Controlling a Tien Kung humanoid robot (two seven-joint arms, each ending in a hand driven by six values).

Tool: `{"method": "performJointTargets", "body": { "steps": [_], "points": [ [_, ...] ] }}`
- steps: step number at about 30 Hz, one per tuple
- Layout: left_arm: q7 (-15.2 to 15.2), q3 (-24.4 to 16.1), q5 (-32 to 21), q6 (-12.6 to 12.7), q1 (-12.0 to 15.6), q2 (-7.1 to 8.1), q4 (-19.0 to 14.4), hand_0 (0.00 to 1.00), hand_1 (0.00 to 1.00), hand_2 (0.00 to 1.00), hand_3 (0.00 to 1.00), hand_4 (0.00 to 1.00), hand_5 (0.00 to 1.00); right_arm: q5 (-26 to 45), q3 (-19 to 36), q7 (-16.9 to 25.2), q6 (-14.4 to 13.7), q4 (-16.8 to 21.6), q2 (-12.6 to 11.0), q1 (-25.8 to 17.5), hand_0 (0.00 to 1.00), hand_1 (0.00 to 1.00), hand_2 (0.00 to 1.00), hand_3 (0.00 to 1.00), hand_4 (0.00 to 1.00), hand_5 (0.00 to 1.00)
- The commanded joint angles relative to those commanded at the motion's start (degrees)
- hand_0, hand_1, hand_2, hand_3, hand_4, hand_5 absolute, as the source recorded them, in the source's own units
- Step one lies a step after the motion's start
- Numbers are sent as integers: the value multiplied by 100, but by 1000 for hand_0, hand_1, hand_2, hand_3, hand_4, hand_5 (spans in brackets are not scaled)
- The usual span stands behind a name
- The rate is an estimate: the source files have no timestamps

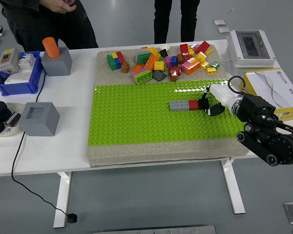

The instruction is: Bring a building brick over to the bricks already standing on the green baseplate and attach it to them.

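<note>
Head view: we see our right hand (208, 106) over the green baseplate (132, 122) near its right edge, dark fingers curled against the red brick (193, 105); whether they clamp it we cannot tell. That brick touches a grey brick (178, 105), forming one row. Bare studs spread wide to the left and front. Loose bricks (161, 61) crowd the far sand-coloured mat.

R hand (206, 105) at red brick (194, 105) (beside grey brick (178, 105)) on baseplate (136, 122).

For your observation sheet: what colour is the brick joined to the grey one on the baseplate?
Red, seen in the head view.
</note>
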Motion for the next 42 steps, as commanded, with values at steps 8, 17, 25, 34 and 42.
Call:
{"method": "performJointTargets", "body": {
  "steps": [8,17,25,34,42],
  "points": [
    [2,-10,14,-5,-6,5,0,774,762,702,553,998,747,11,-23,6,-17,-2,17,13,680,804,886,689,658,129],
    [2,-7,9,-7,-7,5,0,773,761,701,552,998,748,36,-48,15,-30,1,36,20,680,805,888,691,657,131],
    [-2,-8,5,-11,-7,3,0,773,761,699,551,998,748,48,-58,14,-31,18,32,15,680,808,890,696,660,128],
    [-7,-2,-47,-12,18,-10,0,773,760,700,551,998,746,227,154,13,-47,732,-327,-159,681,813,896,708,669,119],
    [-15,-3,-70,-8,45,-13,0,773,760,699,550,998,747,-558,217,-23,-93,1337,-694,-345,694,819,895,662,802,328]
  ]
}}
